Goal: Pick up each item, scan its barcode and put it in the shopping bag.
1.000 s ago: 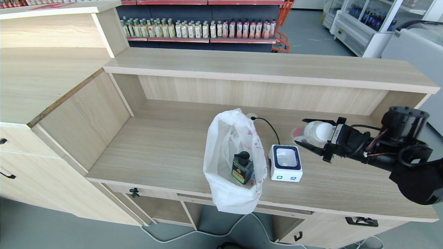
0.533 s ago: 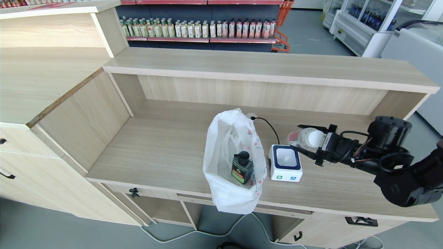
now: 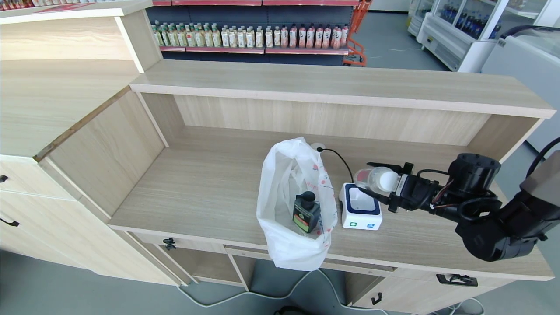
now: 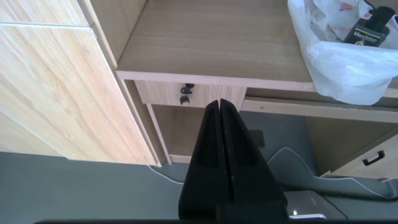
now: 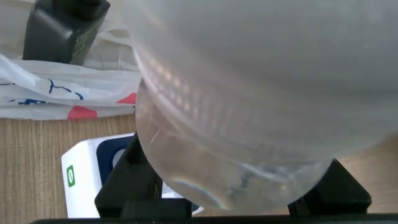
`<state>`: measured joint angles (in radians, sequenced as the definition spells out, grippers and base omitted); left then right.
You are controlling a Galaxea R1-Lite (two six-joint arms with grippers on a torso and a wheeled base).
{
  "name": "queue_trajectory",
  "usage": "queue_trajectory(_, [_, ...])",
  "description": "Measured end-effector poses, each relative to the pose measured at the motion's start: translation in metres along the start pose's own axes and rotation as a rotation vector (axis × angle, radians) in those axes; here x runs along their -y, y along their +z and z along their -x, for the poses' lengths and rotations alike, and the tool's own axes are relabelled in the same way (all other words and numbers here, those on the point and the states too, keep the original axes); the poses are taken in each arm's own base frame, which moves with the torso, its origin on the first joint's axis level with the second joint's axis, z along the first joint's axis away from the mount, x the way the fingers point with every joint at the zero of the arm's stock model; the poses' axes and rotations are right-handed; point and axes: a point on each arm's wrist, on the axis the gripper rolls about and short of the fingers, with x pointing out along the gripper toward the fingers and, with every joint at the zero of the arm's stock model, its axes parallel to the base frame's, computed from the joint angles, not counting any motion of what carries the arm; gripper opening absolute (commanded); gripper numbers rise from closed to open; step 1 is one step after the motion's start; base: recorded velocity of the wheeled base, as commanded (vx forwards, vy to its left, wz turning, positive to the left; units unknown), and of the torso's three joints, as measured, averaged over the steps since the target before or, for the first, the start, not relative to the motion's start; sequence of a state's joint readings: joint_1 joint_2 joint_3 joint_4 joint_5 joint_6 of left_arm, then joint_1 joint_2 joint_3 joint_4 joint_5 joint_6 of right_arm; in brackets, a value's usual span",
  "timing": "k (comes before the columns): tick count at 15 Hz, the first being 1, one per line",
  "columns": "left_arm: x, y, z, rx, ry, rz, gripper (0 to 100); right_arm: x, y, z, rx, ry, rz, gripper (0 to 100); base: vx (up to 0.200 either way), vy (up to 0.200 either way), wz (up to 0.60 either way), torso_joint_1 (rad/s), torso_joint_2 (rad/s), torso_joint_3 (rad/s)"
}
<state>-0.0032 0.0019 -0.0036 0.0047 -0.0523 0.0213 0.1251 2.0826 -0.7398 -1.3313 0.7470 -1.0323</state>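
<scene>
- The right gripper point(image 3: 370, 179) is clamped around a clear jar point(image 3: 379, 178). It holds the jar on its side in the air, just above the far right corner of the scanner point(image 3: 361, 205).
- The shopping bag point(image 3: 284, 205) stands just beside the scanner on its left, with a black bottle point(image 3: 306, 213) already inside.
- The left gripper point(image 4: 219, 112) is held above and in front of the counter's front edge, its fingers pressed together on nothing.
- Slip: the jar looks smooth and round. A quick twist to show the barcode could let it roll or slide out of the fingers.
- Missed scan: I cannot tell where the barcode sits. If it faces away from the scanner window, the jar probably goes unread.
- Knock: the lower finger is close over the scanner. Dropping further could shove the scanner into the bag or tug its cord point(image 3: 337, 159).
- Bag: it is thin and floppy. The jar could catch the rim, fold the mouth shut or tip the bottle.
- Edges: the bag's bottom hangs over the front edge of the counter point(image 3: 205, 183), so a forward push could drag it off. The back wall closes off the far side.
- Room: bare wood lies left of the bag and right of the scanner. The air above the bag's mouth is open for coming in from overhead.
</scene>
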Motion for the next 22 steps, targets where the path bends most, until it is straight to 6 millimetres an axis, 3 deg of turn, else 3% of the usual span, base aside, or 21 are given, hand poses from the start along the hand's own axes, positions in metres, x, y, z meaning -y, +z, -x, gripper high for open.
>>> queue_trajectory(8, [0.0, 0.0, 0.0, 0.0, 0.0, 0.0, 0, -0.004, -0.011, -0.013, 0.021, 0.007, 0.009, 0, 0.0, 0.0, 0.0, 0.0, 0.0, 0.0])
queue_trajectory(16, [0.0, 0.0, 0.0, -0.001, 0.0, 0.0, 0, -0.005, -0.009, -0.012, 0.02, 0.009, 0.001, 0, 0.0, 0.0, 0.0, 0.0, 0.0, 0.0])
queue_trajectory(19, [0.0, 0.0, 0.0, -0.001, 0.0, 0.0, 0, 0.014, 0.017, 0.002, 0.019, -0.043, -0.107, 0, 0.0, 0.0, 0.0, 0.0, 0.0, 0.0])
queue_trajectory(22, [0.0, 0.0, 0.0, -0.001, 0.0, 0.0, 0, 0.043, 0.059, 0.03, -0.048, -0.233, -0.425, 0, 0.0, 0.0, 0.0, 0.0, 0.0, 0.0])
